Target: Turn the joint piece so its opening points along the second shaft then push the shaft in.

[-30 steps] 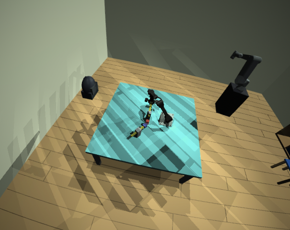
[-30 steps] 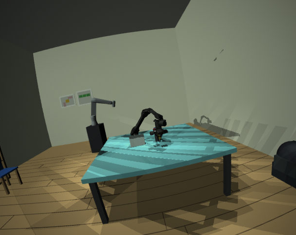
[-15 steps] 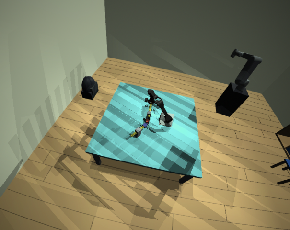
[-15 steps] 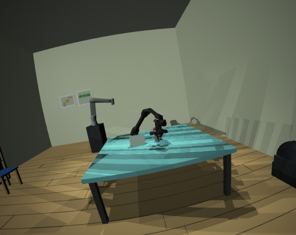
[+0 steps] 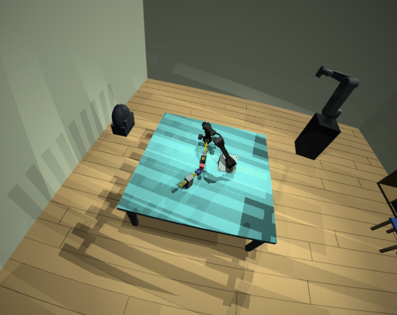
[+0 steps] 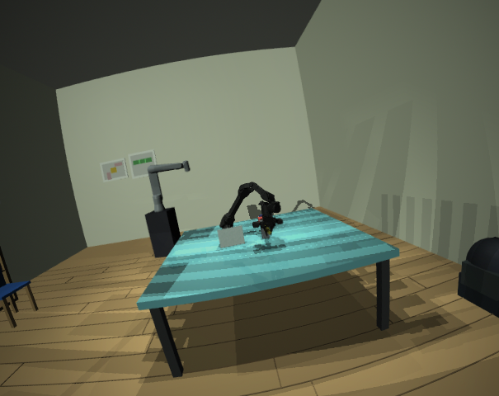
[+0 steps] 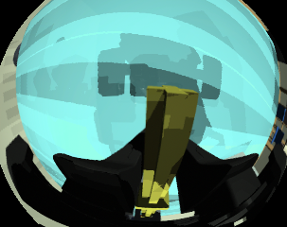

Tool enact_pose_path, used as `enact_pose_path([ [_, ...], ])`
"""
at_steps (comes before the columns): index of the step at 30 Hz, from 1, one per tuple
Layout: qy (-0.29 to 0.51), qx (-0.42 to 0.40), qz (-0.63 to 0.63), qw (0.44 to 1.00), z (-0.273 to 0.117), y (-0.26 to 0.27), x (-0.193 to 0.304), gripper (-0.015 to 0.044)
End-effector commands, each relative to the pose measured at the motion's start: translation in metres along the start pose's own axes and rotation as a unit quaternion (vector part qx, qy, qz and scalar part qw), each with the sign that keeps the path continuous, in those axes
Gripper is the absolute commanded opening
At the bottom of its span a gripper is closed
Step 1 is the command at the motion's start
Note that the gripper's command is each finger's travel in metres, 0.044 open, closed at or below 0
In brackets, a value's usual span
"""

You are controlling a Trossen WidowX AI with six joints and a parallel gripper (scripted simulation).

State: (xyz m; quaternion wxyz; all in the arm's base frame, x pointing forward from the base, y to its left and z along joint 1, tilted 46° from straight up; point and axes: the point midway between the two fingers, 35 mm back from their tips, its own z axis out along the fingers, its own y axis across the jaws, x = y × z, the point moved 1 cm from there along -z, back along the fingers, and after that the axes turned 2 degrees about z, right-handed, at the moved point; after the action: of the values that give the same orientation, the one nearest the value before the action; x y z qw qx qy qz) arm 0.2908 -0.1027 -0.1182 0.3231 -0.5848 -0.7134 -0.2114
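My gripper (image 5: 206,140) (image 6: 266,230) (image 7: 159,132) is shut on the second shaft, a square yellow bar (image 5: 205,146) (image 7: 173,118), at its far end. This shaft runs into a grey block (image 5: 204,154). Beyond the block lies the joint piece, with a red part (image 5: 201,165) (image 6: 260,218) and a dark part. It looks roughly in line with the second shaft. A blue part (image 5: 198,172) links it at an angle to the first yellow shaft (image 5: 182,184), which is held in another grey block (image 5: 189,180). How deep the second shaft sits in the opening cannot be made out.
The arm's pale base plate (image 5: 222,165) (image 6: 231,236) stands on the turquoise table (image 5: 225,213) (image 6: 223,276), beside the shafts. The arm bends over from it to the second shaft. Another robot on a black pedestal (image 5: 315,137) (image 6: 163,232) stands on the floor away from the table.
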Motion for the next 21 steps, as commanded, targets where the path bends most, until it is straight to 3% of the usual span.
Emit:
enact_pose_path([
  [1, 0.0, 0.0, 0.0, 1.0, 0.0, 0.0, 0.0, 0.0],
  [21, 0.002, -0.019, 0.002, 1.0, 0.001, -0.001, 0.023, 0.0],
])
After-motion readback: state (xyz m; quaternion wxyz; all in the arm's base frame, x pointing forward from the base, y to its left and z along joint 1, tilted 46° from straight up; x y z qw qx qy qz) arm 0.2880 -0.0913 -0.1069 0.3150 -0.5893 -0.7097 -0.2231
